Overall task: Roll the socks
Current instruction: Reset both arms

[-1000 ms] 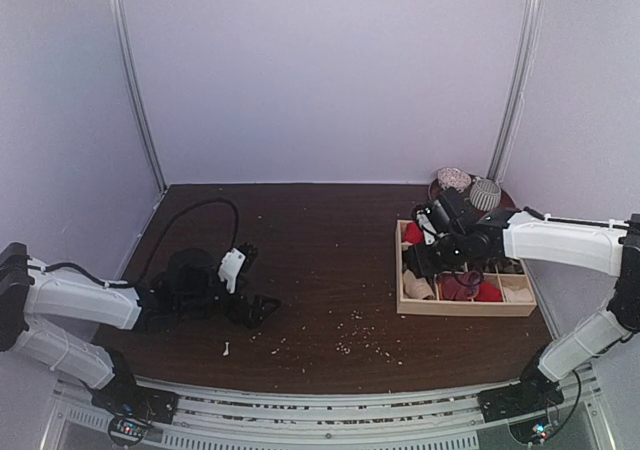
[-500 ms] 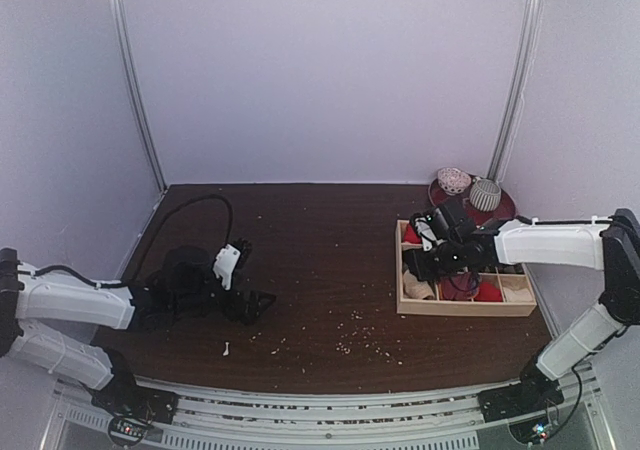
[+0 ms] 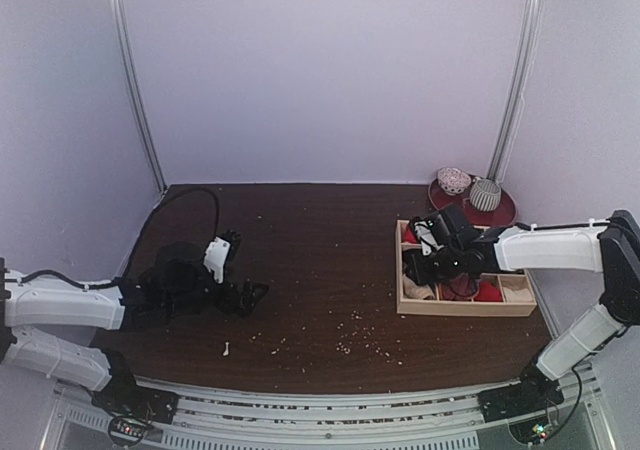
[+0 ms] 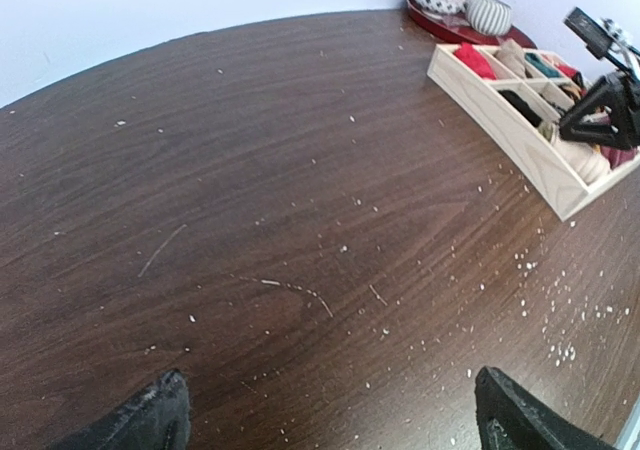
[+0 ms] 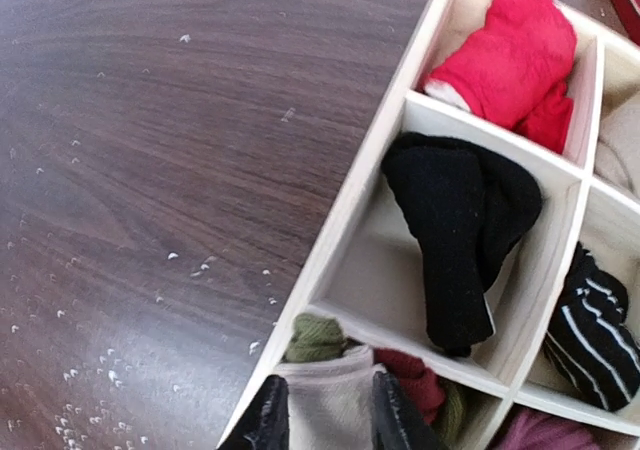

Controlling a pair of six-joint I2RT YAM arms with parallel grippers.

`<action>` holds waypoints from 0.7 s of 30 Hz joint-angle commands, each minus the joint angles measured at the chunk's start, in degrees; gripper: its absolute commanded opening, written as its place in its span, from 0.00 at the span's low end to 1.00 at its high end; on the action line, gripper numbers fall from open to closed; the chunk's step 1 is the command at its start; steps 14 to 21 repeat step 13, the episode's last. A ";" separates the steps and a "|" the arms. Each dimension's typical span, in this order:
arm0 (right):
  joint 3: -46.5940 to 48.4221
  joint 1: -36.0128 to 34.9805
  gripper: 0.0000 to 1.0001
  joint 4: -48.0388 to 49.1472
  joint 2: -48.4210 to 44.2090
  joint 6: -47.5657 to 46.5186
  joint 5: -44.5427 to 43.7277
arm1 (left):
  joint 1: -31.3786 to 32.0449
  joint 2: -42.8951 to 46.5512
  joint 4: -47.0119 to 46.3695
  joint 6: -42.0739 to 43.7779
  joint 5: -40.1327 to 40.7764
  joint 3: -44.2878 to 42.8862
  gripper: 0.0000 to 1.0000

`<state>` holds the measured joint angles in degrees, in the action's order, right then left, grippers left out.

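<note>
**Table** (image 3: 320, 260): dark wood-grain top, smooth, flecked with pale crumbs. Broad bare stretch across the middle and left, closed in behind by pale walls.

**Tray** (image 3: 465, 310): shallow box of pale raw wood, split by thin dividers into small compartments. Set near the right edge of the table, just in front of a dark red plate (image 3: 505, 210).

**Left gripper** (image 3: 252, 295): spread wide and holding nothing, low over bare tabletop at the left, well apart from the tray. Open wood on every side.

**Right gripper** (image 5: 330, 420): narrowed, dark fingers pressed against both sides of the tan sock (image 5: 325, 395). Soft pale knit, bunched in the tray's corner compartment beside the open table, hemmed in by the outer wall and a divider.

**Plain black bundle** (image 5: 450, 230): matte, folded, slumped in the next compartment.

**Striped black sock** (image 5: 590, 325): ribbed, with thin white bands, tucked one divider further on.

**Red bundle** (image 5: 510, 60): fuzzy, in the far compartment.

**Green scrap** (image 5: 315, 338): touching the tan sock.
</note>
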<state>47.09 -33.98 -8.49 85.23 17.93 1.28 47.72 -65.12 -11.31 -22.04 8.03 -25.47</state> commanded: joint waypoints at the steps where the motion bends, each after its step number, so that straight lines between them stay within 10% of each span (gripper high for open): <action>1: 1.90 0.21 0.38 -1.85 -8.17 -1.16 -1.99 | -0.26 2.10 0.32 -4.92 5.82 -1.80 0.98; 6: 3.61 0.25 0.70 -3.63 -13.87 -2.50 -4.54 | -0.26 3.11 1.33 -5.48 8.94 -2.05 0.98; 8: 3.58 0.31 0.97 -4.27 -14.94 -2.95 -5.76 | -0.24 3.33 1.43 -5.39 9.62 -2.10 0.98; 21: 2.59 0.31 1.00 -3.60 -16.44 -3.31 -6.66 | -0.26 2.55 3.76 -4.85 10.40 -3.78 0.98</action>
